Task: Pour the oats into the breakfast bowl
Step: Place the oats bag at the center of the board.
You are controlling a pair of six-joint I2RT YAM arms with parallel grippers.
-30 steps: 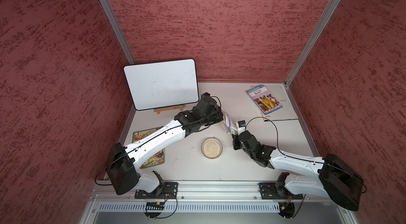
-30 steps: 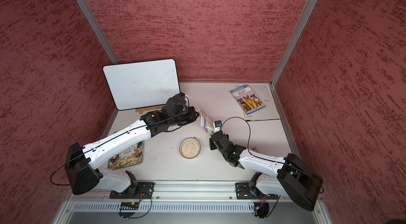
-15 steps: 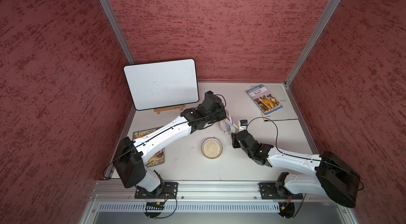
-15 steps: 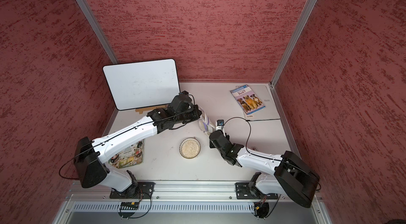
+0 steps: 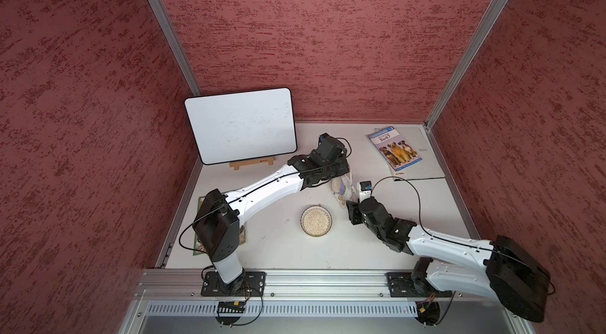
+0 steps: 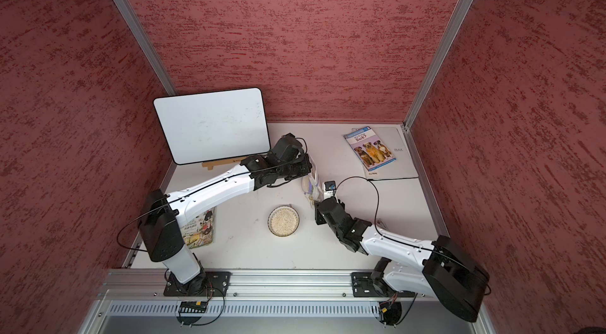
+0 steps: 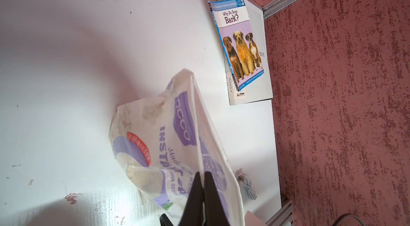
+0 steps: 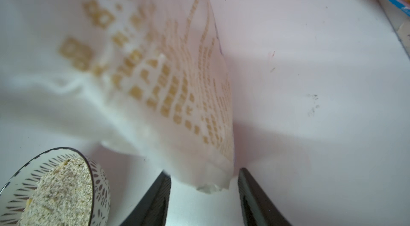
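Note:
The breakfast bowl (image 5: 316, 221) (image 6: 284, 220) sits mid-table, filled with pale oats (image 8: 60, 191); its patterned wall (image 8: 99, 191) shows in the right wrist view. Just behind and right of it is the white oat pouch with purple print (image 5: 342, 186) (image 6: 311, 185) (image 7: 166, 136). My left gripper (image 7: 202, 174) is shut on the pouch's side seam and holds it up. My right gripper (image 8: 204, 171) (image 5: 348, 206) is open. A corner of the pouch (image 8: 155, 69) hangs between its fingers, touching neither.
A whiteboard (image 5: 241, 126) leans on a wooden stand at the back left. A dog book (image 5: 395, 149) lies on a grey folder at the back right. Another book (image 6: 200, 227) lies under the left arm. A white cable (image 7: 245, 182) rests near the right wall.
My right gripper has opened and let go of the pouch's corner. My left arm has carried the pouch a little to the right, away from the bowl.

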